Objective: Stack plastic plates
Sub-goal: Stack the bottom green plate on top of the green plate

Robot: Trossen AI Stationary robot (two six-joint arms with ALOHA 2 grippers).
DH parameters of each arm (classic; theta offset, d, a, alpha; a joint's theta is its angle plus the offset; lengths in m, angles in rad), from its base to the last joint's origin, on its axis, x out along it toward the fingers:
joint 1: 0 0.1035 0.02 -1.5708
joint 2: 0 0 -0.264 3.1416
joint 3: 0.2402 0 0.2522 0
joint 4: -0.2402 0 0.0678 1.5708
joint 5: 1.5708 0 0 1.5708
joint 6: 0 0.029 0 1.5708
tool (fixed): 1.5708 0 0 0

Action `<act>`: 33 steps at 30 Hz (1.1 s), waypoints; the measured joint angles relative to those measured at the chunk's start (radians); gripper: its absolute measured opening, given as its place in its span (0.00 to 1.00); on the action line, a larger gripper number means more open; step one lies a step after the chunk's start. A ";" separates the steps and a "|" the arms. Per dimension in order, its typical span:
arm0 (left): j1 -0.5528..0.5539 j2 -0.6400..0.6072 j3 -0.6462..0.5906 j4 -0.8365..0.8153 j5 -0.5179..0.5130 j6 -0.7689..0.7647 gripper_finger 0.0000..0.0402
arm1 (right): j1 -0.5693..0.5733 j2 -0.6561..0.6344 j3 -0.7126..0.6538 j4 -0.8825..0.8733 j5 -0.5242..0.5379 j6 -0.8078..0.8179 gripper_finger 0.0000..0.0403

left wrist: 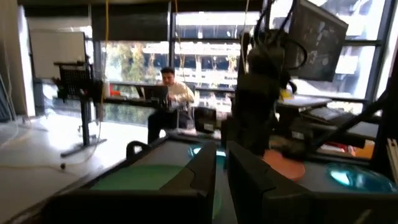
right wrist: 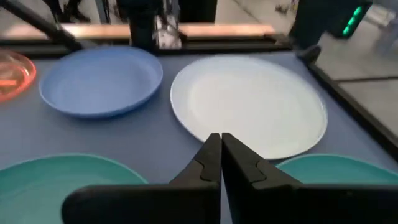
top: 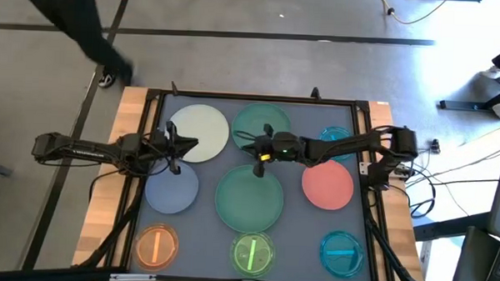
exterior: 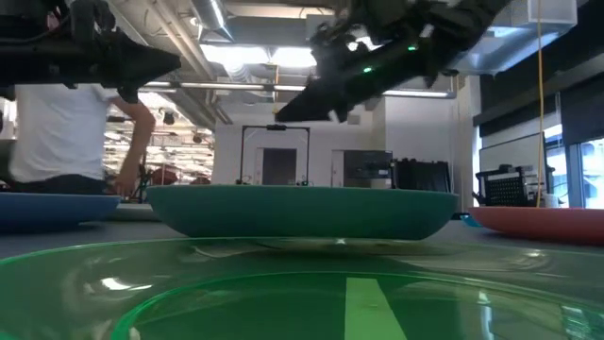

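Observation:
Nine plates lie flat and apart on the grey table. The larger ones are cream-white [top: 198, 132], far green [top: 261, 122], near green [top: 250, 197], blue-grey [top: 171, 189] and salmon-pink [top: 328, 185]. Orange [top: 156, 246], bright green [top: 253, 253] and cyan [top: 342, 250] translucent plates line the near edge, and a second cyan one [top: 335, 137] is partly under the right arm. My left gripper [top: 176, 150] hovers between the cream and blue-grey plates, open by a narrow gap [left wrist: 221, 165]. My right gripper [top: 248, 145] hangs shut [right wrist: 221, 142] between the two green plates, well above the table [exterior: 283, 111].
A black frame rail [top: 260, 97] runs around the table, with wooden strips [top: 124, 153] outside it. A person [top: 87, 26] stands beyond the far left corner. Bare grey table [top: 301, 234] shows between the near green plate and the near cyan one.

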 joint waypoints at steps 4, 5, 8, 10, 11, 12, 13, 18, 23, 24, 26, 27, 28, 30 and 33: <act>0.007 -0.001 0.000 0.047 0.002 0.053 0.08 | 0.000 0.094 0.133 -0.191 -0.004 -0.047 0.01; 0.011 -0.001 0.000 0.063 0.002 0.075 0.08 | 0.000 0.116 0.166 -0.225 -0.003 -0.049 0.01; 0.017 -0.002 0.000 0.093 0.005 0.136 0.08 | 0.000 0.148 0.236 -0.347 -0.003 -0.047 0.01; 0.024 -0.004 0.000 0.109 0.013 0.160 0.08 | 0.001 0.155 0.263 -0.419 -0.004 -0.034 0.01; 0.028 -0.003 0.000 0.119 0.021 0.165 0.08 | 0.001 0.152 0.269 -0.454 -0.003 -0.017 0.02; 0.032 -0.002 0.001 0.125 0.031 0.165 0.08 | 0.001 0.146 0.272 -0.484 -0.003 0.000 0.03; 0.035 -0.003 0.001 0.124 0.044 0.162 0.08 | 0.001 0.138 0.273 -0.510 -0.003 0.008 0.04; 0.050 -0.003 0.001 0.118 0.156 0.162 0.08 | 0.015 0.080 0.266 -0.686 -0.008 0.086 0.18; 0.062 -0.001 0.001 0.115 0.180 0.162 0.08 | 0.058 0.002 0.180 -0.738 -0.027 0.180 0.35; 0.065 -0.001 0.001 0.112 0.180 0.163 0.08 | 0.066 -0.015 0.162 -0.745 -0.036 0.207 0.38; 0.072 -0.001 0.001 0.112 0.180 0.163 0.08 | 0.082 -0.044 0.122 -0.757 -0.046 0.266 0.43; 0.076 -0.001 0.001 0.114 0.180 0.164 0.08 | 0.091 -0.056 0.099 -0.756 -0.045 0.297 0.45; 0.081 -0.001 0.001 0.114 0.180 0.163 0.08 | 0.099 -0.065 0.076 -0.755 -0.039 0.331 0.46; 0.091 -0.001 0.001 0.116 0.180 0.163 0.08 | 0.114 -0.077 0.038 -0.756 -0.016 0.398 0.47; 0.099 -0.001 0.001 0.110 0.180 0.155 0.08 | 0.122 -0.083 -0.008 -0.750 0.052 0.493 0.47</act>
